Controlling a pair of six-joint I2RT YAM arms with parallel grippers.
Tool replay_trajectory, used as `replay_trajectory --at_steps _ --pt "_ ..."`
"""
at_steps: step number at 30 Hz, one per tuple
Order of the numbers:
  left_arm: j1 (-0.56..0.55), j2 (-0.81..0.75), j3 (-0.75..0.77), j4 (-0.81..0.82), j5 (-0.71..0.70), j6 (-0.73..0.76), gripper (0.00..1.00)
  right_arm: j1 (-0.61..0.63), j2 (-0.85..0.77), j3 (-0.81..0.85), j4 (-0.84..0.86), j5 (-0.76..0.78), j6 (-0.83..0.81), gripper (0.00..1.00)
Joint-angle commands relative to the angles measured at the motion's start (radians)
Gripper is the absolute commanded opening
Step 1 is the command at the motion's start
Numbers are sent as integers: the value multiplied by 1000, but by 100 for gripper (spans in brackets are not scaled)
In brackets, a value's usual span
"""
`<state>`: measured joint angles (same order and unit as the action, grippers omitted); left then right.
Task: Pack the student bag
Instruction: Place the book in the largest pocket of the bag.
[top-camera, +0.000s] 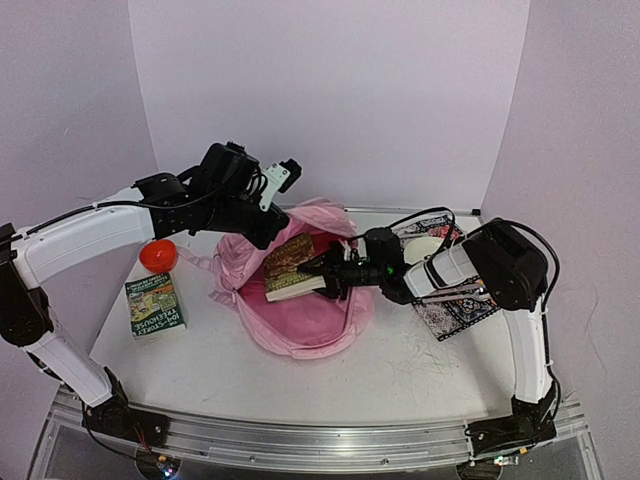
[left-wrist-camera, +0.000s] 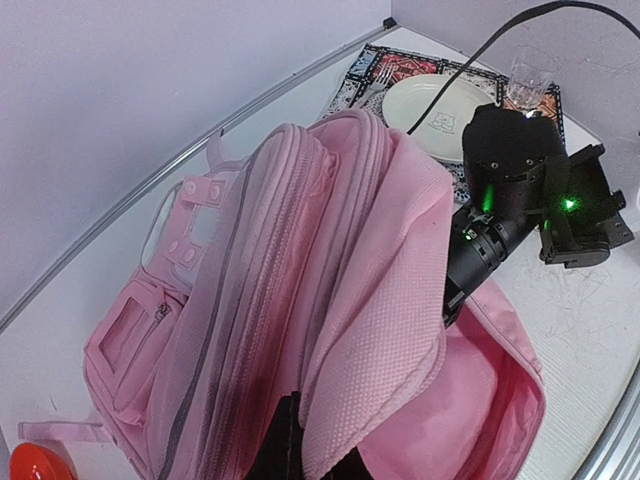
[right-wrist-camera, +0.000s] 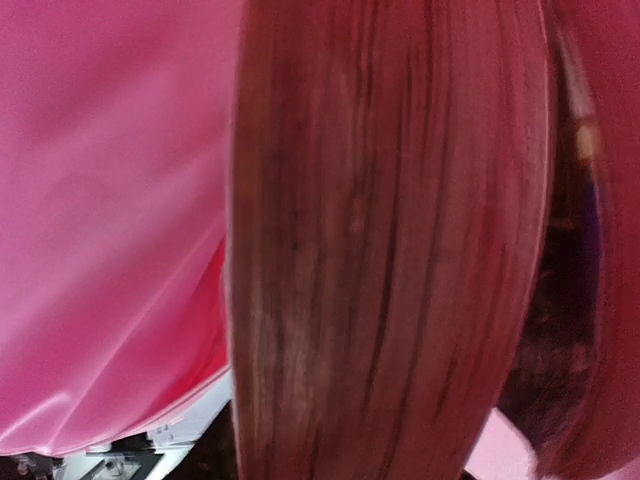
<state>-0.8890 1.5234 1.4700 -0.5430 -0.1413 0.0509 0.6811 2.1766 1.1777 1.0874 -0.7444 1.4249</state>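
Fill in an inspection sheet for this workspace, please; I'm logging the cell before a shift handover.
Surface: white table, no spills seen.
Job's things: pink student bag lies open mid-table; a brown book sits in its mouth.
Clutter: green book, red bowl, patterned mat with plate and glass.
Grippers: left gripper shut on the student bag's flap; right gripper at the brown book, open or shut unclear.
Cables: black cables run along both arms.
Surroundings: plain pale walls; nothing else seen.
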Motion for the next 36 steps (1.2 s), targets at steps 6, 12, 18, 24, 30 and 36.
replay_trajectory --at_steps 6,12,18,24,30,36 --pt "-5 -55 68 136 -48 -27 0 -17 -220 -1 -270 130 -176 65" --pt "-5 -32 87 135 -59 -42 0 -14 -353 -54 -450 258 -263 71" --pt "-5 11 118 137 -58 -77 0 13 -409 -127 -469 333 -256 74" --pt "-5 51 159 137 2 -90 0 38 -334 -72 -466 338 -249 58" --pt "-5 53 168 137 55 -103 0 40 -275 31 -458 322 -278 37" --pt "-5 33 160 137 96 -106 0 40 -179 152 -474 295 -296 29"
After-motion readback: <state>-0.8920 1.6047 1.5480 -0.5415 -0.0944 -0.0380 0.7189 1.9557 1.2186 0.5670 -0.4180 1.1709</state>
